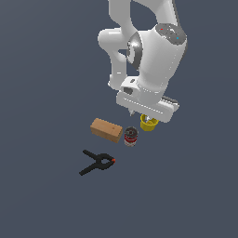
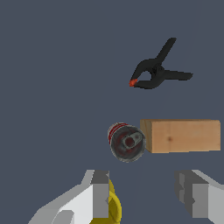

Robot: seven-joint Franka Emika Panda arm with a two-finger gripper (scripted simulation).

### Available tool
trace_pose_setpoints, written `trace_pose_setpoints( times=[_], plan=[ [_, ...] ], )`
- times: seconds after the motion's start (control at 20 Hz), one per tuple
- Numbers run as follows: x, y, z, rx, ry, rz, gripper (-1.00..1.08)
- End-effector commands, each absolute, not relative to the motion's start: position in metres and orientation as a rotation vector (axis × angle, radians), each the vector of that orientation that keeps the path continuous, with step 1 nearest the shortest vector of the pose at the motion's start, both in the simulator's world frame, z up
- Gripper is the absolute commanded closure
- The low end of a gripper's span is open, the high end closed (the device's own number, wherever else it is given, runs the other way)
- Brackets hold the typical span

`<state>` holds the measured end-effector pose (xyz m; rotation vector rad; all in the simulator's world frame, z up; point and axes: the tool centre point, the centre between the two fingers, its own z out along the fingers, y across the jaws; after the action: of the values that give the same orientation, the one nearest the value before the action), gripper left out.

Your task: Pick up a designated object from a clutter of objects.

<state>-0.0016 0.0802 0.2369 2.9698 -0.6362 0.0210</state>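
The gripper [image 2: 146, 197] is hanging right over the yellow cup [image 1: 149, 123], fingers spread apart, one finger [image 2: 100, 192] covering part of it. Cup's sitting just beside the can [image 1: 131, 136], with the block [image 1: 106, 129] and clamp [image 1: 97, 162] further off.

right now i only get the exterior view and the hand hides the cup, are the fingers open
observer: yes, in the wrist view the gripper is open, with a wide gap between its fingers.
operator: is the cup in that gap
observer: only at its edge. The yellow cup sits off-centre, mostly hidden behind one finger, and the rest of the gap shows bare floor.
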Motion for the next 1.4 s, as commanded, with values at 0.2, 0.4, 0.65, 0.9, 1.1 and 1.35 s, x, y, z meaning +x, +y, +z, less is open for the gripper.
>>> trace_pose_setpoints(
  times=[0.2, 0.4, 0.65, 0.9, 1.1, 1.35],
  plan=[
    [-0.009, 0.099, 0.215, 2.911, -0.774, 0.022, -0.2],
    [-0.015, 0.111, 0.201, 2.873, -0.855, 0.026, -0.2],
    [-0.023, 0.125, 0.184, 2.825, -0.953, 0.033, -0.2],
    [-0.032, 0.139, 0.168, 2.775, -1.048, 0.042, -0.2],
    [-0.039, 0.151, 0.155, 2.734, -1.121, 0.051, -0.2],
    [-0.05, 0.164, 0.139, 2.682, -1.211, 0.064, -0.2]
  ],
)
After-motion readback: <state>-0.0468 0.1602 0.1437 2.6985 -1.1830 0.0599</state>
